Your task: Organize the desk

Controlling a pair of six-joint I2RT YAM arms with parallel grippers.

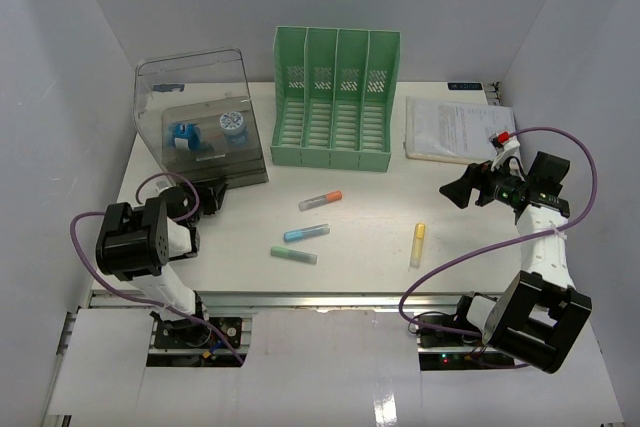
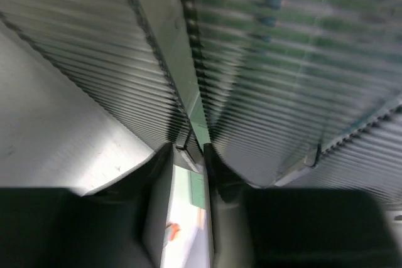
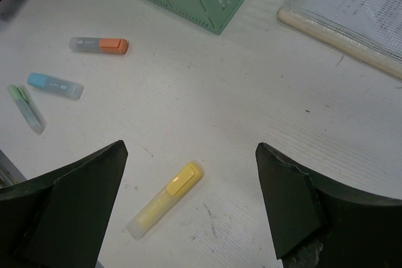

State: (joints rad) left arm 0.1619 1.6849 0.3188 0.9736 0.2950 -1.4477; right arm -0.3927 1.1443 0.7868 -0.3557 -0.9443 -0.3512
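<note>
The white desk holds four highlighters: orange-capped, blue, green and yellow. My right gripper is open and empty above the desk's right side. In the right wrist view it hovers over the yellow highlighter, apart from it. My left gripper is at the lower front of the clear drawer box. In the left wrist view its jaws stand nearly together around a thin edge of the box.
A green slotted file rack stands at the back centre. A stack of papers lies at the back right. Blue items sit inside the drawer box. A silver rail runs along the near edge. White walls enclose three sides.
</note>
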